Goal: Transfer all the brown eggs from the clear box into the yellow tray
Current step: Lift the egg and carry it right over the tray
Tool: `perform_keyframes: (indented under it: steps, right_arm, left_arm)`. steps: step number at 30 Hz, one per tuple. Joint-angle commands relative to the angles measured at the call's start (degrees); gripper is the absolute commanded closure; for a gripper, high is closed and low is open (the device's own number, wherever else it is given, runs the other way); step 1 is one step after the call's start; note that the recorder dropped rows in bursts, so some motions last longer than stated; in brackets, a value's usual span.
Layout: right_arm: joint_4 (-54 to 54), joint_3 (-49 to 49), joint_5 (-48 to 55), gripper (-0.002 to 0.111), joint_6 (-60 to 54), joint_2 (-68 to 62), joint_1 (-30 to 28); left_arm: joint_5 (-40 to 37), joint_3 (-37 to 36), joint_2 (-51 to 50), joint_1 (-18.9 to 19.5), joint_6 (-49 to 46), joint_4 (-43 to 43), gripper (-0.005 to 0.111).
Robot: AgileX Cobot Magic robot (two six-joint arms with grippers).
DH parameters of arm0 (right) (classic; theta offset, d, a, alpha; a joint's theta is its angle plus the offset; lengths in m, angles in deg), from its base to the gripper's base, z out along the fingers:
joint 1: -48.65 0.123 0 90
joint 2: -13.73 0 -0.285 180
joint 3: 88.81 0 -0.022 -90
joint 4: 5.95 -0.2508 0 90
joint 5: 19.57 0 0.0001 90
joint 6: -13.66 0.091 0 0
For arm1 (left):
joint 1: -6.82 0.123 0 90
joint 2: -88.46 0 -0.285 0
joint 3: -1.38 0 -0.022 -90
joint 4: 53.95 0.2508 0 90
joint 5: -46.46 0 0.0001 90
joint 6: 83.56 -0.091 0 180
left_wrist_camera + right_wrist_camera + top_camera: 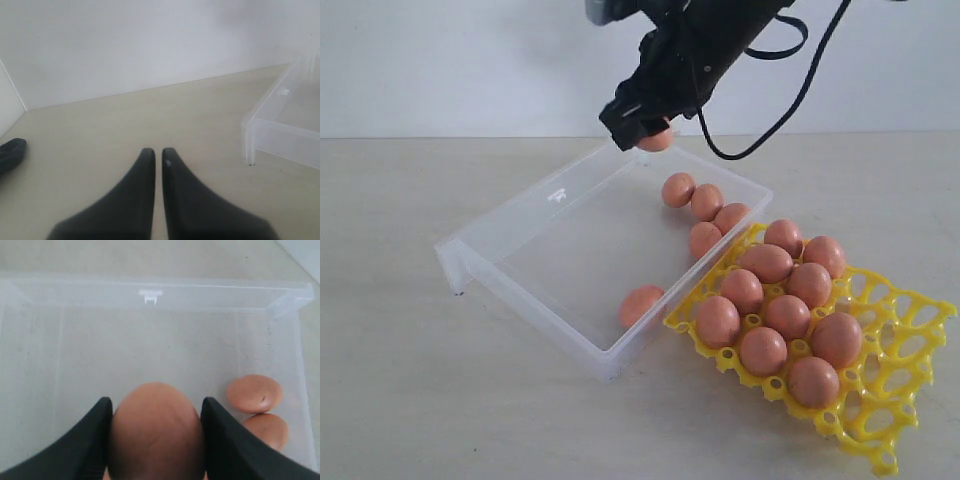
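Note:
My right gripper (pixel 642 130) hangs above the far rim of the clear box (pixel 520 215), shut on one brown egg (pixel 656 139). In the right wrist view that egg (pixel 156 432) fills the gap between both fingers (pixel 95 435), over the box floor (pixel 125 350). Several more brown eggs (pixel 706 201) lie along the box's right side, and one (pixel 640 305) sits near its front corner. The yellow tray (pixel 910 330) leans against the box on the right and holds several eggs (pixel 763 350). My left gripper (pixel 158 152) is shut and empty over bare table, beside a corner of the box (pixel 280 125).
A black cable (pixel 790 100) loops down from the right arm above the box. A dark object (pixel 10 155) lies at the table edge in the left wrist view. A white wall backs the table. Open cups (pixel 905 375) remain along the tray's right side.

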Motion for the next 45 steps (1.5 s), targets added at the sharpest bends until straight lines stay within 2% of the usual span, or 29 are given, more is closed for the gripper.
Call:
perform_keyframes:
  steps: [1,5,12,14,18,20,22,25,27,29,31,34,36,45]
  right_arm:
    - [-1.40,7.05,-11.67,0.109,12.62,5.13,-0.13]
    - [-4.24,21.84,-28.98,0.109,12.73,13.27,-0.02]
    - [-6.33,54.71,-72.72,0.109,12.25,29.74,-1.98]
    - [-12.37,60.73,-81.68,0.109,12.36,31.13,-3.94]
    - [-38.95,68.33,-97.55,0.109,13.97,31.36,-9.01]
    - [-48.62,69.69,-100.77,0.109,17.64,31.36,-12.54]
    - [-47.96,70.76,-99.05,0.109,22.85,31.36,-17.10]
    - [-30.27,71.56,-90.93,0.109,39.45,31.36,-25.22]
    - [-8.17,71.30,-89.86,0.109,58.92,30.65,-31.23]
    - [12.94,70.10,-96.04,0.109,76.02,28.84,-37.40]
    - [32.77,67.13,-104.56,0.109,87.68,26.00,-43.41]
    - [55.36,61.64,-115.10,0.109,101.42,22.19,-49.24]
    - [67.97,58.52,-119.63,0.109,104.30,20.56,-50.56]
    - [110.47,56.24,-119.63,0.109,104.41,19.31,-50.69]
  left_arm:
    - [0.37,0.15,0.14,-0.42,0.17,-0.29,0.103]
    - [0.37,0.15,0.14,-0.42,0.17,-0.29,0.103]
    - [0.37,0.15,0.14,-0.42,0.17,-0.29,0.103]
    - [0.37,0.15,0.14,-0.42,0.17,-0.29,0.103]
    - [0.37,0.15,0.14,-0.42,0.17,-0.29,0.103]
    - [0.37,0.15,0.14,-0.42,0.17,-0.29,0.103]
    - [0.37,0.15,0.14,-0.42,0.17,-0.29,0.103]
    - [0.37,0.15,0.14,-0.42,0.17,-0.29,0.103]
    - [0.37,0.15,0.14,-0.42,0.17,-0.29,0.103]
    - [0.37,0.15,0.14,-0.42,0.17,-0.29,0.103]
    - [0.37,0.15,0.14,-0.42,0.17,-0.29,0.103]
    - [0.37,0.15,0.14,-0.42,0.17,-0.29,0.103]
    - [0.37,0.15,0.14,-0.42,0.17,-0.29,0.103]
    - [0.37,0.15,0.14,-0.42,0.17,-0.29,0.103]
